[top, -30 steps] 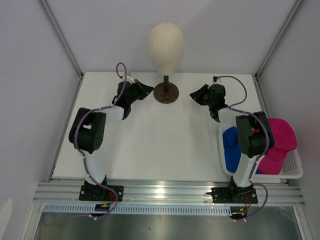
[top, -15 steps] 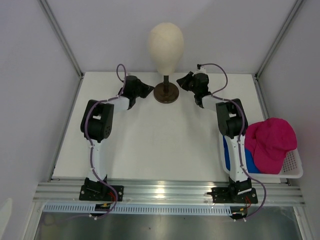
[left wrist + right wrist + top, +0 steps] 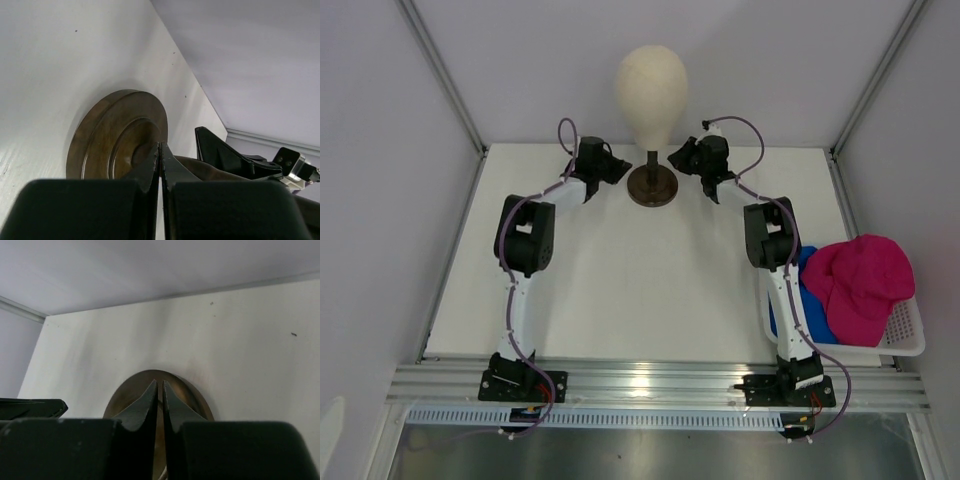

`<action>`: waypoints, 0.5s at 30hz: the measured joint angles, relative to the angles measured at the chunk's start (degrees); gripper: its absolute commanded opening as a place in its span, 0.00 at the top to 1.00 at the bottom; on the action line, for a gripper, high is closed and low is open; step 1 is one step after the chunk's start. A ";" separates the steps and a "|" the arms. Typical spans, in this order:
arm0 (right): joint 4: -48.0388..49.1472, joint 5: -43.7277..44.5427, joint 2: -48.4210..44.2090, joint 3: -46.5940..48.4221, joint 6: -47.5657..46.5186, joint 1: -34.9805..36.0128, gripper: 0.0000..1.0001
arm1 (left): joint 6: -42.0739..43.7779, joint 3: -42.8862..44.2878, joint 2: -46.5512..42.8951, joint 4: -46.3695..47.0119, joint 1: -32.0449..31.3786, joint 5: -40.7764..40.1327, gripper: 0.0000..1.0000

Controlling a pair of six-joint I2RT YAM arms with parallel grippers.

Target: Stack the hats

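A magenta-pink hat (image 3: 860,285) lies on top of a royal blue hat (image 3: 812,305) in the white mesh basket (image 3: 908,342) at the right table edge. Both arms reach to the far end of the table, well away from the hats. My left gripper (image 3: 620,172) (image 3: 160,145) is shut and empty, its tips just left of the dark round stand (image 3: 652,187) (image 3: 110,140). On the stand's right side my right gripper (image 3: 675,158) (image 3: 160,382) is shut to a thin slit with nothing between its fingers.
The cream mannequin head (image 3: 652,85) stands bare on the stand (image 3: 192,395) at the back middle, between the two grippers. White walls with metal posts close in the table on the left, right and back.
Both arms have stretched farther toward the stand, and the grippers have closed in on its base from either side. The right arm has swung off the basket, uncovering the pink hat.
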 measured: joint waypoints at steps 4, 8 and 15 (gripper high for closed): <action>-4.28 1.53 0.44 0.39 -1.29 0.42 0.89 | -1.07 1.70 1.31 -4.87 -0.48 -0.70 0.99; -8.41 2.49 1.01 0.39 -2.21 0.85 0.89 | -2.03 1.70 1.33 -9.22 -0.63 -1.57 0.99; -12.37 2.73 1.07 2.36 -4.20 1.73 0.89 | -2.89 1.70 1.57 -11.96 -0.63 -1.73 0.99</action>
